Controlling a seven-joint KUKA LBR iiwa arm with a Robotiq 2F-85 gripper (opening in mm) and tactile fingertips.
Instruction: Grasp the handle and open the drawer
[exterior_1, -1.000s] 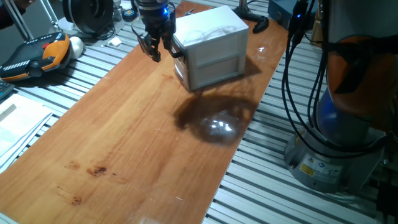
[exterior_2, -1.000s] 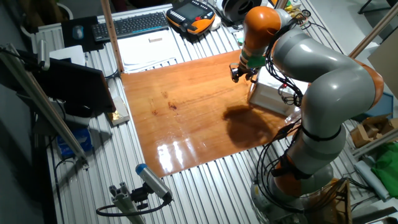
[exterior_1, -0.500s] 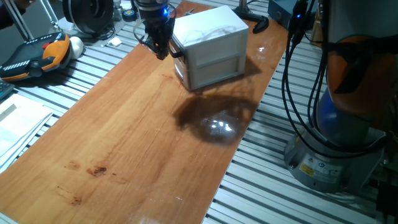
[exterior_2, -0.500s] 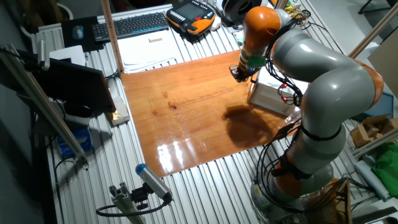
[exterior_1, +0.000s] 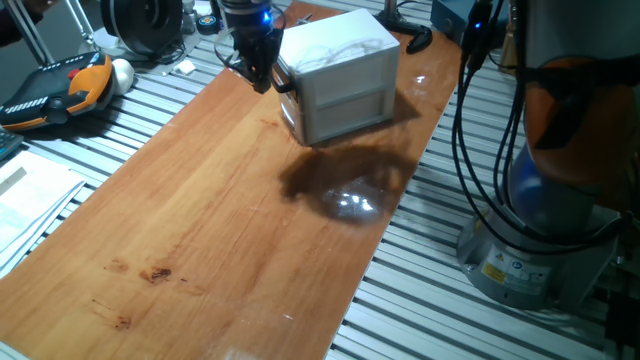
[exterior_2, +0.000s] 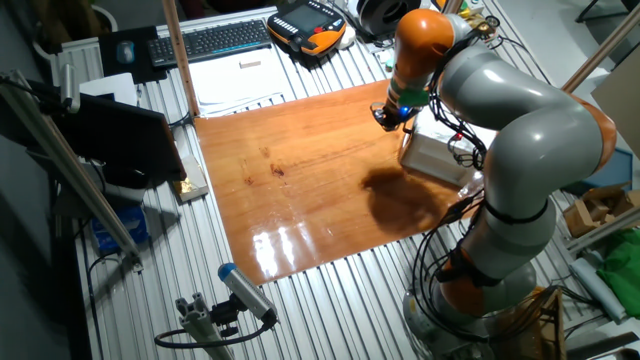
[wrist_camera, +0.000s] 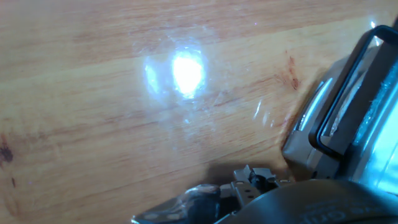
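A white box (exterior_1: 340, 60) stands at the far end of the wooden board (exterior_1: 220, 220). The drawer (exterior_1: 293, 112) is in the box's left face, and the small black handle (exterior_1: 285, 85) sticks out from it. My gripper (exterior_1: 260, 80) hangs just left of the handle with its fingers pressed together and nothing between them. In the hand view the handle (wrist_camera: 345, 93) is a black U-shaped bar at the right edge, on the drawer's pale front (wrist_camera: 311, 143), off to the side of the hand. From the other fixed view my gripper (exterior_2: 385, 115) is beside the box (exterior_2: 435, 155), and the handle shows at the box's edge.
An orange and black teach pendant (exterior_1: 60, 85) lies on the slatted table left of the board, and papers (exterior_1: 30, 200) lie nearer. Black cables (exterior_1: 470, 120) hang by the arm's base (exterior_1: 540, 250) on the right. A keyboard (exterior_2: 215, 38) lies beyond the board.
One second ago the fingers stood apart beside the handle. They have since closed together, and the hand has barely shifted. The drawer has not moved.
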